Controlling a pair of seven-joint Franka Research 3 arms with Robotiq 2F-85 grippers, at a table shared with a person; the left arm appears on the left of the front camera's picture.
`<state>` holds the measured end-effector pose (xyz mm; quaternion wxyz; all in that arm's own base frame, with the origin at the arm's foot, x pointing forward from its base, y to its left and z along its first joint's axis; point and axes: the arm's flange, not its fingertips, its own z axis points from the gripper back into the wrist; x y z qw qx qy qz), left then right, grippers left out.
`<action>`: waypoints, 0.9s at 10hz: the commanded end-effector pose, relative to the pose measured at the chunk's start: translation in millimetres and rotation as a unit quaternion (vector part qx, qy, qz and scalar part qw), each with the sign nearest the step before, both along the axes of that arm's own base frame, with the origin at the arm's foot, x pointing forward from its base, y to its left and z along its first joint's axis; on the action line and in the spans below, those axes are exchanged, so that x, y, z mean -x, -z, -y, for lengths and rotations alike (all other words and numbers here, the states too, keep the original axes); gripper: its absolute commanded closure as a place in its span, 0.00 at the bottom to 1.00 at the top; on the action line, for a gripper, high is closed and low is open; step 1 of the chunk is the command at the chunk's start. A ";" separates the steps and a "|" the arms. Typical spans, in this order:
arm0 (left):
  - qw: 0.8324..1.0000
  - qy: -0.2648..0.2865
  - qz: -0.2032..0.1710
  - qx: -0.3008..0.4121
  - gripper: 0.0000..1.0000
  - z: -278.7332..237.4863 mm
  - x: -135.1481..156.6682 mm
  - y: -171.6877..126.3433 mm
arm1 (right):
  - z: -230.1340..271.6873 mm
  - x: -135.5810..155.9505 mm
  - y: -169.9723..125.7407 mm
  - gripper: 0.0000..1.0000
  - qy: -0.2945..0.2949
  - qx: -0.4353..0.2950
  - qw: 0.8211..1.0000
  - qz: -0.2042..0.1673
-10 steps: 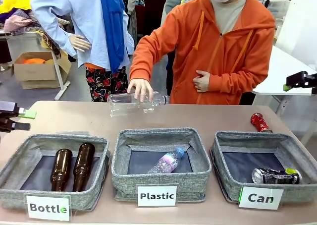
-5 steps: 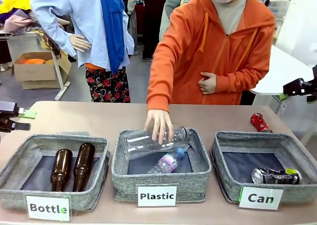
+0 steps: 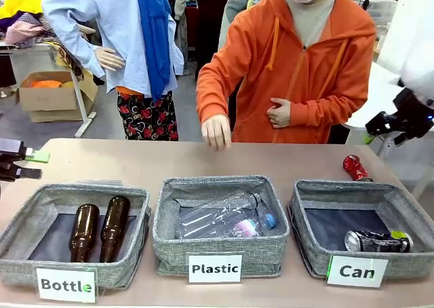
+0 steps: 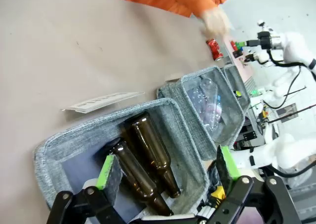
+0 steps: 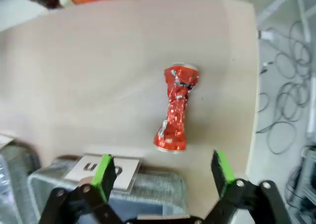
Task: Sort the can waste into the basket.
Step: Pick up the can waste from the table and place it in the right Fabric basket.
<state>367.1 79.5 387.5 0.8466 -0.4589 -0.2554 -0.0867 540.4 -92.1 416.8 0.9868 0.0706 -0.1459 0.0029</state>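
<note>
Basket [image 3: 308,243] marked "Can", holding black-silver can [image 3: 377,240], sits under R gripper [image 5: 163,172], jaws apart, empty. Crushed red can [image 5: 176,108] lies ahead on table, just beyond. Drop straight, straddle pinched waist, square pads before closing. L gripper [image 4: 165,169] apart, idle.

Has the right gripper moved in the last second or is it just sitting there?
Yes. In the front view the right gripper has shifted left and down, toward the crushed red can on the table behind the Can basket. Its jaws are open.
</note>
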 end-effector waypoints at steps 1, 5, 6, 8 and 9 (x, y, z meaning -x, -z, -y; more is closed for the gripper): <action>1.000 0.006 0.002 0.001 0.00 -1.5 1.4 -1.7 | 3.5 -31.9 28.8 0.00 0.015 0.025 0.998 -0.051; 1.000 0.006 0.002 0.001 0.00 -1.5 1.4 -1.7 | -4.9 -50.1 86.8 0.00 0.029 0.025 0.996 -0.080; 1.000 0.006 0.002 0.001 0.00 -1.5 1.4 -1.7 | -6.2 -52.1 95.8 0.00 0.036 0.032 0.995 -0.085; 1.000 0.006 0.002 0.001 0.00 -1.5 1.4 -1.7 | -11.1 -57.4 110.7 0.00 0.043 0.042 0.994 -0.096; 1.000 0.006 0.002 0.001 0.00 -1.5 1.4 -1.7 | -14.2 -59.2 114.2 0.00 0.043 0.047 0.994 -0.091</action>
